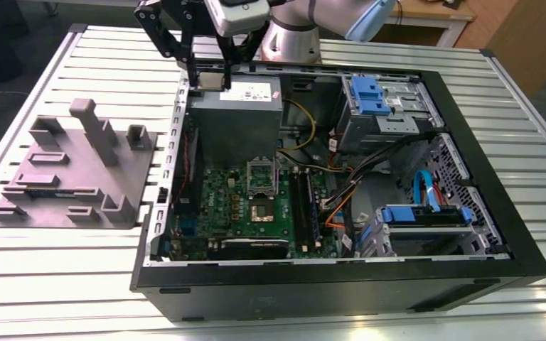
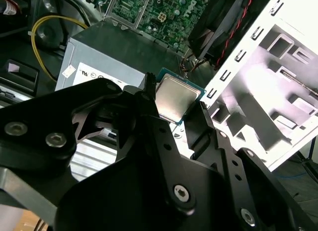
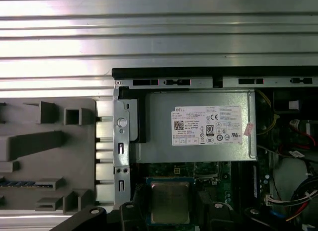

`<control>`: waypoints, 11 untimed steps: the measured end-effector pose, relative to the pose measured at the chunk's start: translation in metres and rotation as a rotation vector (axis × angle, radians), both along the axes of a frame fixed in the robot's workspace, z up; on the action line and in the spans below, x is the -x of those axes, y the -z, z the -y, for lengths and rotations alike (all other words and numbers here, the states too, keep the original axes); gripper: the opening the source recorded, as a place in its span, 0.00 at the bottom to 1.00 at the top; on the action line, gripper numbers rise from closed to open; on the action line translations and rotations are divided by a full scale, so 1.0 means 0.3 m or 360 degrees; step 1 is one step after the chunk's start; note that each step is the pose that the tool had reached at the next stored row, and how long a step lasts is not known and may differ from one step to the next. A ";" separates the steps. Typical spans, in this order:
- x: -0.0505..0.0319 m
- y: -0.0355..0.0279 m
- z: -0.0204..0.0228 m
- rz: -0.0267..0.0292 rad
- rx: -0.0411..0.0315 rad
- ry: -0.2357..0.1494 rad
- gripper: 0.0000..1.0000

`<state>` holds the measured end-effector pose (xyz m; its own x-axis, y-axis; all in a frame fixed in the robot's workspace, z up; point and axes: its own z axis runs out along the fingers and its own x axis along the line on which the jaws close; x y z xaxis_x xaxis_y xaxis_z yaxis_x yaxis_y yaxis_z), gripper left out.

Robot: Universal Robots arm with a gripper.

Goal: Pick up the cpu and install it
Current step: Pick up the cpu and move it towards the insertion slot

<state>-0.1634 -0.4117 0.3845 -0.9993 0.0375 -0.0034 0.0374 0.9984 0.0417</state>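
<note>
My gripper (image 1: 210,71) hangs above the far left corner of the open computer case (image 1: 500,234), over its wall and the grey power supply box (image 1: 235,121). It is shut on the cpu (image 2: 176,98), a small square chip with a silvery top and a thin rim, held by two opposite edges between the black fingers (image 2: 149,99). The first wrist view shows the cpu (image 3: 170,202) held flat in the gripper (image 3: 170,211), just over the motherboard's edge. The dark cpu socket (image 1: 261,210) lies lower on the green motherboard (image 1: 225,206), with its metal frame (image 1: 261,172) swung open.
A grey fixture (image 1: 74,177) with upright posts stands on the slatted table (image 1: 65,284), to the exterior view's left of the case. Inside the case are blue drive cages (image 1: 379,99), loose cables (image 1: 349,185) and a yellow wire (image 1: 303,124).
</note>
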 end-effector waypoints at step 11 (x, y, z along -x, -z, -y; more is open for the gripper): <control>-0.029 0.000 0.000 0.00000 0.0000 0.0000 0.47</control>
